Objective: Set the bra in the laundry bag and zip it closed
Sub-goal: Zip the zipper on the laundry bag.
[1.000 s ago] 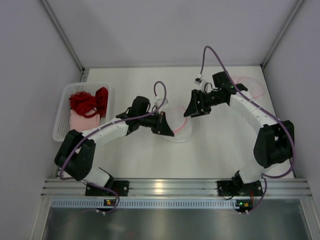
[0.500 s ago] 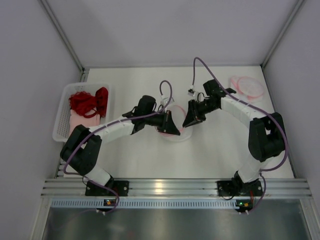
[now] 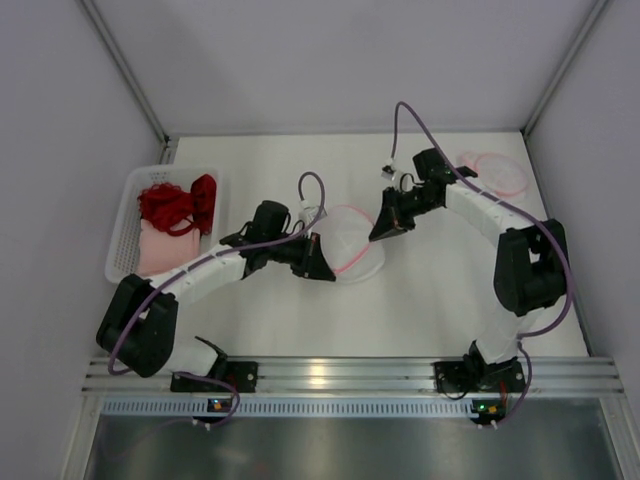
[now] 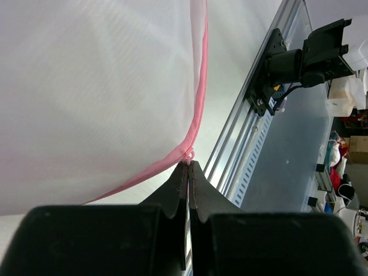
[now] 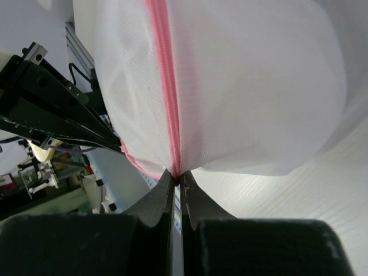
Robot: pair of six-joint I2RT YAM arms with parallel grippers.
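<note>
Left gripper [image 4: 188, 167]: your jaws pinch the pink-edged white mesh laundry bag [image 3: 352, 243].
Right gripper [image 5: 177, 175]: clamped on its pink zipper [image 5: 164, 86] (bag spans both jaws).
Red lace bra [image 3: 178, 204]: well beyond your left jaws, in white plastic basket [image 3: 125, 240].

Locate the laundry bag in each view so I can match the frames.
Top external: laundry bag at table centre, between the left end effector and the right end effector.
Left wrist: laundry bag fills the upper left, with its edge pinched at the fingertips.
Right wrist: laundry bag fills the upper middle and right, above the fingertips.
Shared landmark: the bag's pink zipper trim, visible in all three views.
</note>
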